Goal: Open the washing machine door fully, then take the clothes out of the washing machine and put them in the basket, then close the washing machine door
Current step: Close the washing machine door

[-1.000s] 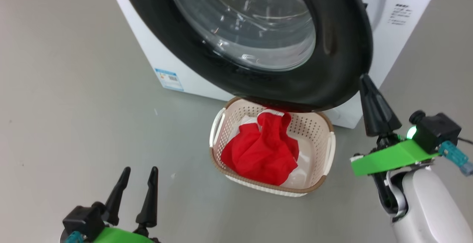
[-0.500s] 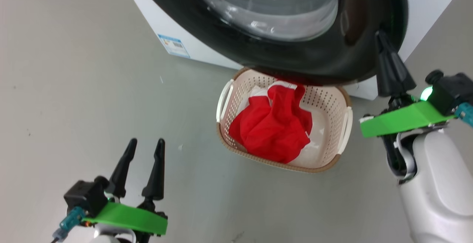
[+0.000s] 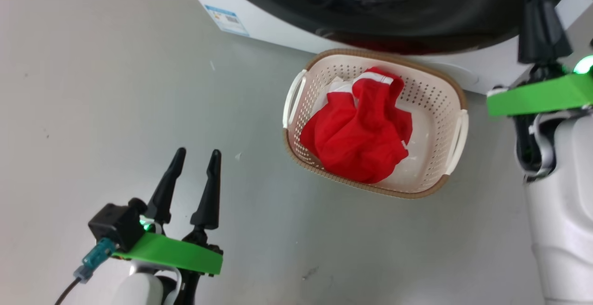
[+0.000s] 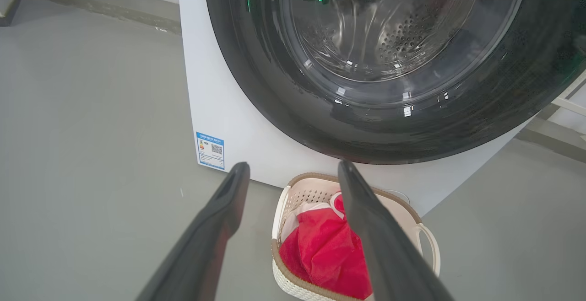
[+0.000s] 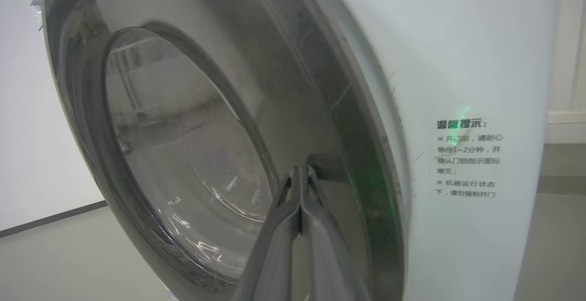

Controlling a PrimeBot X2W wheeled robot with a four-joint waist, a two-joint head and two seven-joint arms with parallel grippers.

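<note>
Washing machine door (image 3: 440, 27): glossy black rim and bulging glass, lying close against the washer's white front; whether it is latched cannot be told.
Washing machine (image 3: 268, 22): far side of the scene, on the grey floor (image 3: 116, 87); blue label sticker (image 3: 227, 20) low on its front at the left, printed notice (image 5: 467, 159) to the right of the door.
Clothes (image 3: 359, 133): red bundle with white trim, lying inside the basket, bunched toward its left half.
Basket (image 3: 431, 110): on the floor just in front of the washer, below the door's lower rim.
Right gripper (image 5: 300, 169): fingers clenched together with nothing between them, tips against the door's black rim near its right edge.
Left gripper (image 3: 198, 152): fingers spread and empty, over bare floor at the near left, well apart from the basket, pointing toward the washer.
Left wrist view: door (image 4: 389, 122) above, basket and red clothes (image 4: 320, 250) below between the fingers.
</note>
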